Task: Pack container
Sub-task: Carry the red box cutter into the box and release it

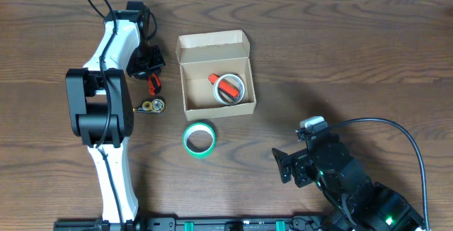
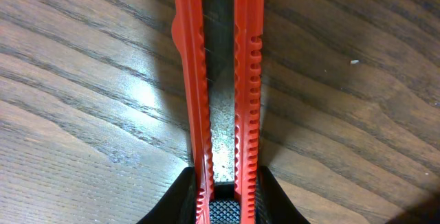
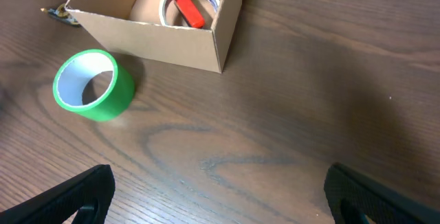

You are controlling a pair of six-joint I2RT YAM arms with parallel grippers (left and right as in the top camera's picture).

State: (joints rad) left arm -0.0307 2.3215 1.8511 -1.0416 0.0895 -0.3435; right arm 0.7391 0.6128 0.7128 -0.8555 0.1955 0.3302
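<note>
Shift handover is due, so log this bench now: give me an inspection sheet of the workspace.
Surface: dark wooden table, no spills seen.
Job's things: open tan cardboard box holds a pale tape roll with a red item inside it.
Clutter: green tape roll on the table near the box; small brass-coloured object near the left arm.
End effectors: left end effector shut on a red plastic utility knife; right end effector open, empty.
Cables: black cable looped at the left arm; second black cable at the right arm.
Surroundings: nothing seen.

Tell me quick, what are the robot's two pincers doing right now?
Left pincer: closed on the red cutter knife.
Right pincer: open, holding nothing.
</note>
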